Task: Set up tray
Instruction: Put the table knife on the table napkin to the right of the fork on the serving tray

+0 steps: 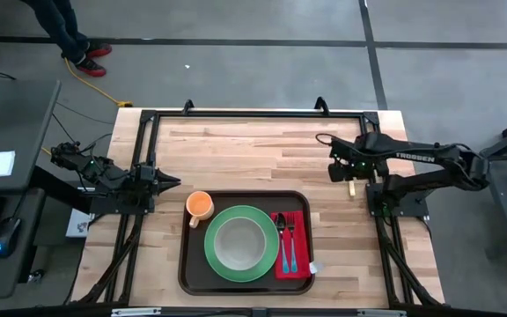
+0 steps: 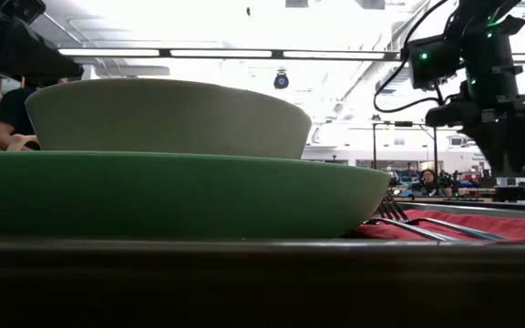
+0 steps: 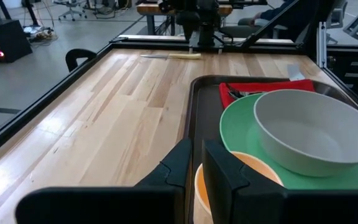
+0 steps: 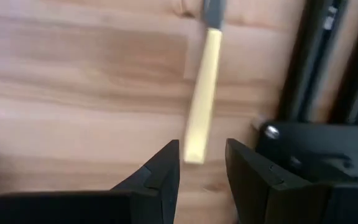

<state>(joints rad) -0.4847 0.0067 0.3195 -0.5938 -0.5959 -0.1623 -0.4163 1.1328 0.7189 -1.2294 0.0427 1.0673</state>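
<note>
The dark brown tray [image 1: 184, 264] sits at the desk's [image 1: 236, 154] six o'clock edge, loaded with a green plate [image 1: 255, 269], bowl [image 1: 238, 243], cutlery on a red napkin [image 1: 298, 264] and an orange cup [image 1: 199, 204]. The right gripper [image 4: 202, 163] hovers, fingers parted, over a yellow-handled knife [image 4: 201, 106] at three o'clock. The left gripper [image 3: 197, 163] waits, nearly closed, at nine. The knife looks light, stiff and slippery, best pinched mid-handle.

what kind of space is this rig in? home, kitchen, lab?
Most likely a robotics lab or open workshop, not a home. The wooden table stands in a black metal frame on grey concrete floor; the low view shows strip lights and distant workstations behind it.
</note>
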